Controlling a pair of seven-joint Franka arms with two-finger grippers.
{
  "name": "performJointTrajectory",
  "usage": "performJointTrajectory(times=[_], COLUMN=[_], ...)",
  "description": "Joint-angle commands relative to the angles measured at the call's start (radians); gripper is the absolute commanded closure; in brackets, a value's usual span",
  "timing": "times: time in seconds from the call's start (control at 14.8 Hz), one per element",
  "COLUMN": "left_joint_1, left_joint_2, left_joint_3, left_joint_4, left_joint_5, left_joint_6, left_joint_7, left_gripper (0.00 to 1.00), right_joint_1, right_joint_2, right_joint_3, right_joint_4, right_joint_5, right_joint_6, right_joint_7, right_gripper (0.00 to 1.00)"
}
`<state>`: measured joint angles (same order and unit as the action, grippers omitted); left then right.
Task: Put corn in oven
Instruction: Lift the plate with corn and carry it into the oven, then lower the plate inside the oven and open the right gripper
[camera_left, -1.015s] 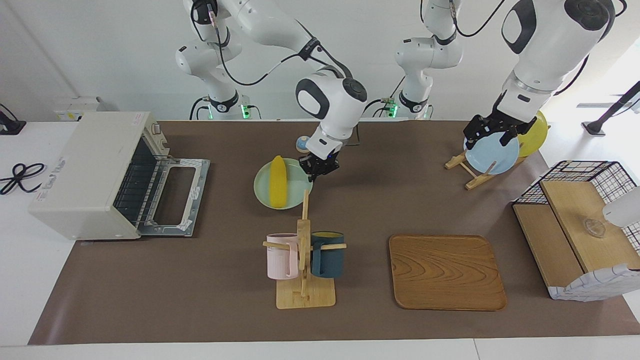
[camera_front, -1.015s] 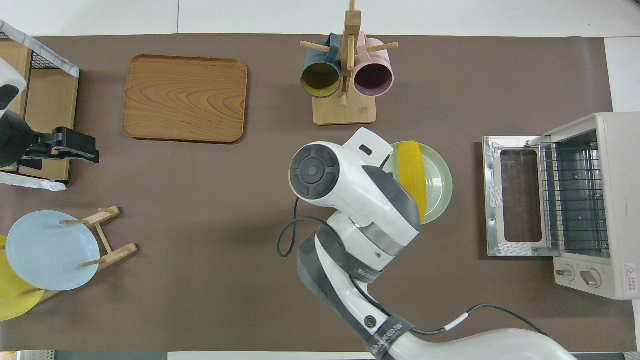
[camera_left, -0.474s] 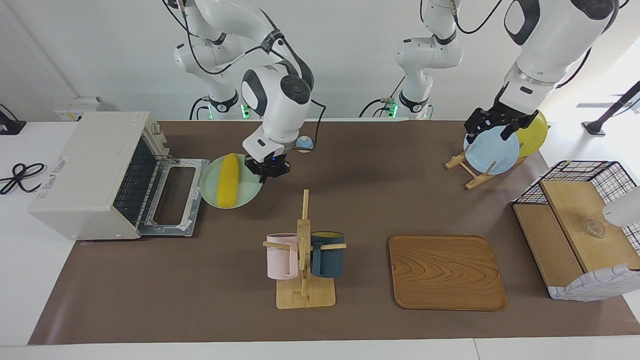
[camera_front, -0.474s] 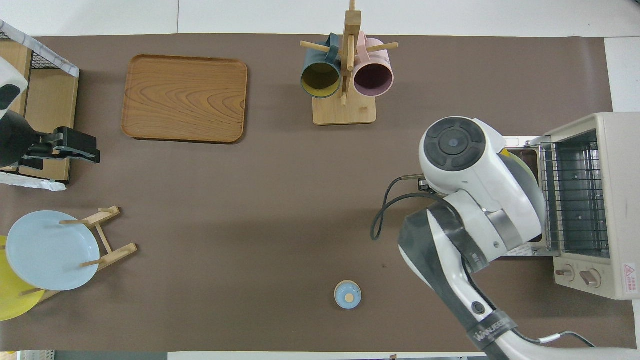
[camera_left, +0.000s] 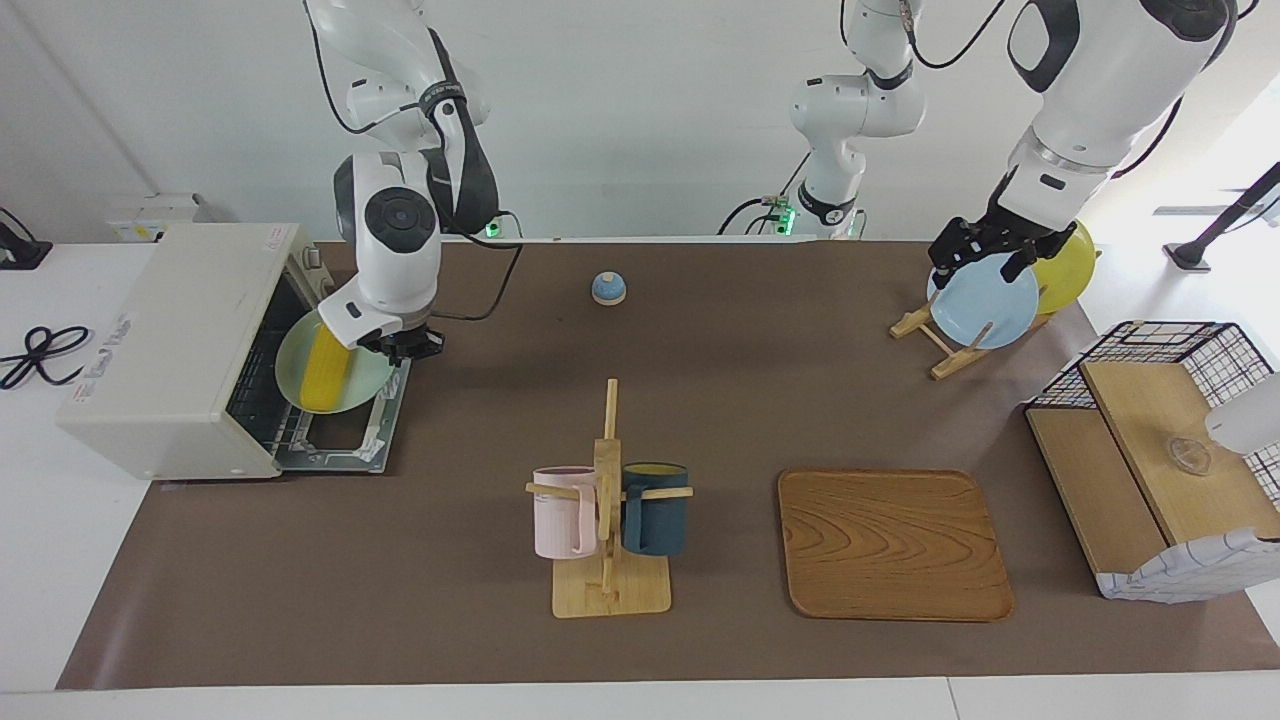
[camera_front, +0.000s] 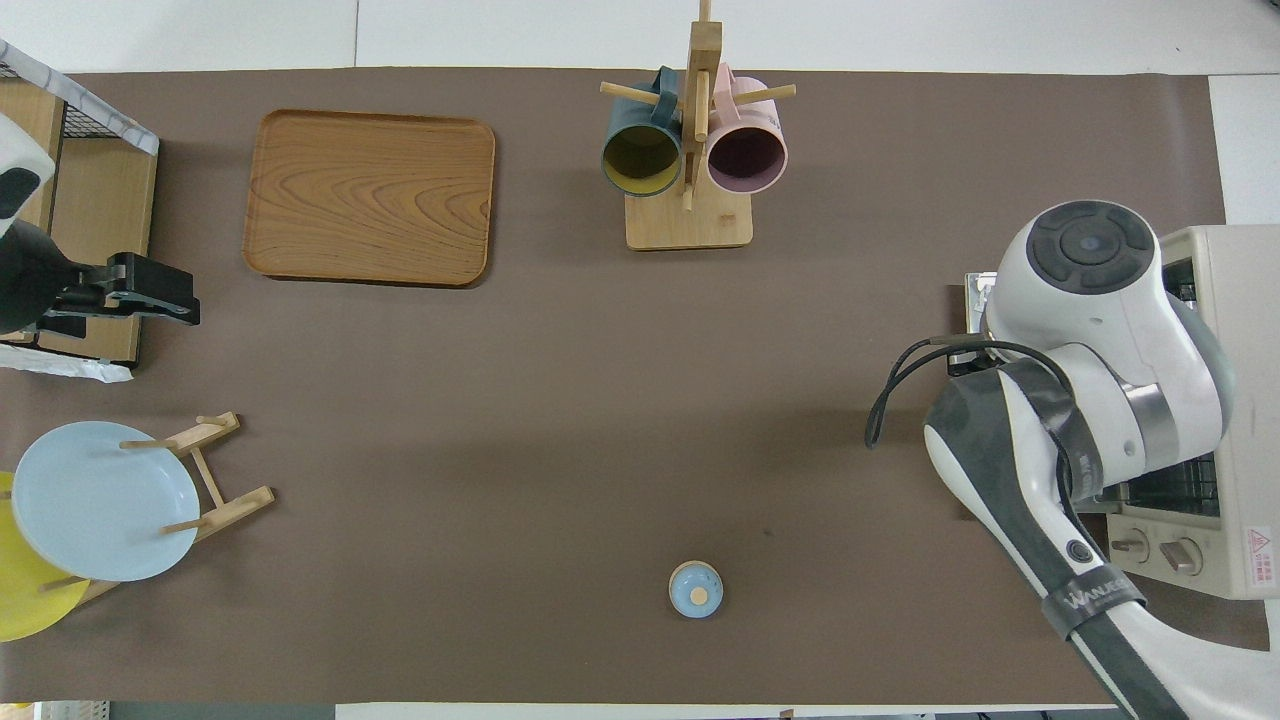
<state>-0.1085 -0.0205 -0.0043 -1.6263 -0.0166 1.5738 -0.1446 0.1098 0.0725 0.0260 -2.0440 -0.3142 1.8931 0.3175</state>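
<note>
The yellow corn (camera_left: 324, 376) lies on a pale green plate (camera_left: 371, 377). My right gripper (camera_left: 405, 346) is shut on that plate's rim and holds it up, tilted, over the drop-down door (camera_left: 345, 445) at the mouth of the cream-white oven (camera_left: 170, 335). In the overhead view the right arm hides the corn, the plate and most of the oven's opening; the oven's (camera_front: 1240, 290) top and knobs show. My left gripper (camera_left: 985, 252) waits, raised over the table between the blue plate (camera_left: 985, 305) on the wooden plate rack and the wooden tray.
A mug rack (camera_left: 608, 520) with a pink and a dark blue mug stands mid-table. A wooden tray (camera_left: 892, 545) lies beside it, toward the left arm's end. A small blue knob (camera_left: 608, 288) sits near the robots. A wire-and-wood shelf (camera_left: 1160, 470) stands at the left arm's end.
My right gripper has carried the green plate with the corn from mid-table toward the right arm's end, up to the oven's open mouth. The left arm has barely moved.
</note>
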Motion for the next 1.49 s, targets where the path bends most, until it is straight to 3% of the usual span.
performJointTrajectory(times=[0.0,0.47,1.42], left_joint_1=[0.013,0.029,0.009], left_joint_2=[-0.001,0.001,-0.002], left_joint_3=[-0.005,-0.016,-0.006], left_joint_4=[0.009,0.005,0.003], left_joint_5=[-0.006,-0.008,-0.008], left_joint_6=[0.002,0.006,0.017], left_joint_7=[0.014,0.016,0.008], left_gripper=[0.0,0.0,0.0], right_joint_1=[-0.076,-0.137,-0.255], right_joint_2=[-0.037,-0.072,-0.074], right_joint_3=[0.014,0.014,0.015], right_joint_4=[-0.061,-0.171,-0.205], right_joint_5=[-0.022,-0.02,-0.017], right_joint_6=[0.052,0.172,0.242], right_joint_7=[-0.078,-0.126,-0.287], right_gripper=[1.0,1.0,1.0])
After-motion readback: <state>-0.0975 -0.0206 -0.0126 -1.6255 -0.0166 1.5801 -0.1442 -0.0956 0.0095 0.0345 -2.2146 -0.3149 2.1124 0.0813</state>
